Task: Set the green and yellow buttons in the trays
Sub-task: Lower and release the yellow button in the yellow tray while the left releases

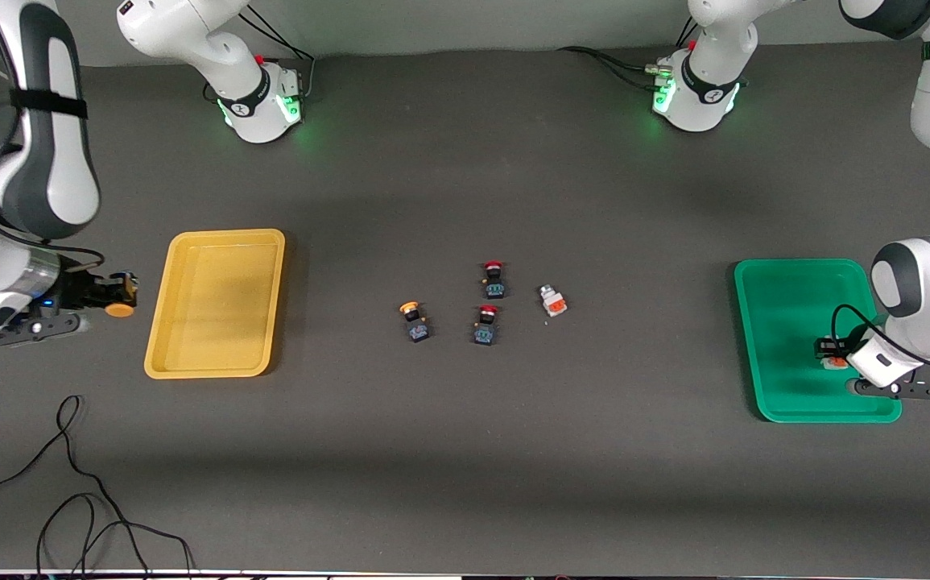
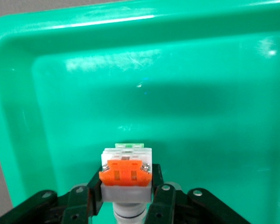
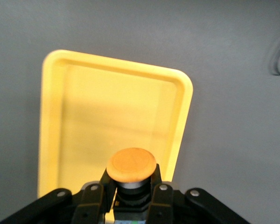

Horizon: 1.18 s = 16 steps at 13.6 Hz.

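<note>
Two grippers clamped: left gripper (image 2: 126, 196) holds white button (image 2: 126, 168) over green tray (image 2: 18, 116); right gripper (image 3: 130, 196) holds yellow-capped button (image 3: 131, 165).

Front view high, facing robots; wrist views close, sharing green tray (image 1: 787, 338), yellow tray (image 1: 215, 302).

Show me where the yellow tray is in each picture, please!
Front view: the yellow tray lies flat toward the right arm's end of the table, beside the right gripper.
Left wrist view: not in it; only the green tray shows there.
Right wrist view: the yellow tray fills the middle.
Shared landmark: the yellow-capped button held in the right gripper.
</note>
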### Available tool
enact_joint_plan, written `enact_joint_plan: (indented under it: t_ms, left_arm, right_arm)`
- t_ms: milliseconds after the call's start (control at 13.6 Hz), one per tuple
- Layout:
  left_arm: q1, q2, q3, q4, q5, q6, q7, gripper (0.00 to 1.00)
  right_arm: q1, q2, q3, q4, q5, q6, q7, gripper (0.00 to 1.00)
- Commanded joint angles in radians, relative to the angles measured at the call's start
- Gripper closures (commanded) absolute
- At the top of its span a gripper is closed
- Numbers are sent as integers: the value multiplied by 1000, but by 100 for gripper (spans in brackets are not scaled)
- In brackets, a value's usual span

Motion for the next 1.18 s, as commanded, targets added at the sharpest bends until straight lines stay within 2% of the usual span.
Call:
enact_joint_plan:
  t_ms: [0,221,295,369,442,590,737,811,885,1032,1106]
  left_arm:
    - [43,-7,-12,-3,12,17,65,100]
    - [46,-4,-12,-1,12,25,65,100]
    - [46,-4,-12,-1,12,25,65,100]
    - [47,-2,-12,-1,12,28,66,33]
    - [61,-2,-14,-1,12,30,66,1]
    - [56,-8,-14,1,12,25,68,1]
    - [46,-60,-23,7,12,-21,60,2]
    - [20,-102,-24,20,9,-97,51,6]
    - [-14,-134,-23,58,-1,-204,36,9]
    - [-98,-179,-32,172,-17,-484,-106,10]
    - [-144,-192,-47,233,-35,-597,-191,10]
  right_arm:
    - [-1,119,-8,-123,186,192,-186,73]
    - [-1,320,-2,-114,555,197,-488,73]
    - [5,363,0,-112,631,195,-544,73]
    - [-1,376,0,-106,648,195,-566,73]
    - [1,376,1,-100,649,191,-564,70]
    - [1,365,0,-82,649,177,-545,0]
    - [2,362,-9,-33,633,78,-520,0]
    - [8,357,-29,-2,574,36,-450,0]
    - [18,348,-47,51,487,-17,-348,0]
    - [18,324,-58,223,321,-209,-179,0]
    - [18,322,-66,316,267,-296,-120,0]
